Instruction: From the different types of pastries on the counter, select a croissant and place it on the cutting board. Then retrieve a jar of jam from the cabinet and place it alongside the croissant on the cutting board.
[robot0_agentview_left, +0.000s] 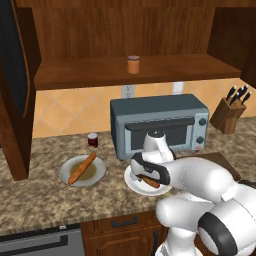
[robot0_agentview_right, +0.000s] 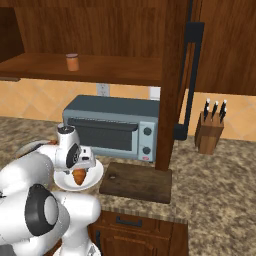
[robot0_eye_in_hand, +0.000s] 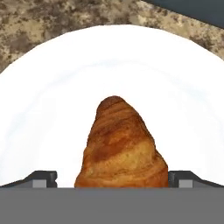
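The claw (robot0_eye_in_hand: 112, 178) is hanging low over a white plate (robot0_eye_in_hand: 52, 100), its two dark fingertips (robot0_eye_in_hand: 43, 178) spread wide on either side of the croissant (robot0_eye_in_hand: 120, 146), not squeezing it. The croissant is lying on that plate, its pointed end aimed away from the hand. From the right side, the croissant (robot0_agentview_right: 79, 176) is showing just under the gripper (robot0_agentview_right: 84, 165), and the plate (robot0_agentview_right: 95, 176) is sitting on the counter (robot0_agentview_right: 210, 200) right in front of the grey toaster oven (robot0_agentview_right: 112, 126).

Just beside the plate, the dark cutting board (robot0_agentview_right: 136, 182) is lying flat with nothing on it, its small hole near the plate-side edge. On the other side, a second plate (robot0_agentview_left: 82, 171) is holding the long baguette (robot0_agentview_left: 82, 167), which is lying at a slant across it. A small dark red jar (robot0_agentview_left: 92, 140) is standing near that plate, close to the wall.

Up above, the jar of jam (robot0_agentview_left: 133, 64) is standing alone on the shelf of the cabinet (robot0_agentview_left: 125, 35). Off to the far side, a knife block (robot0_agentview_right: 210, 131) is holding several dark-handled knives.
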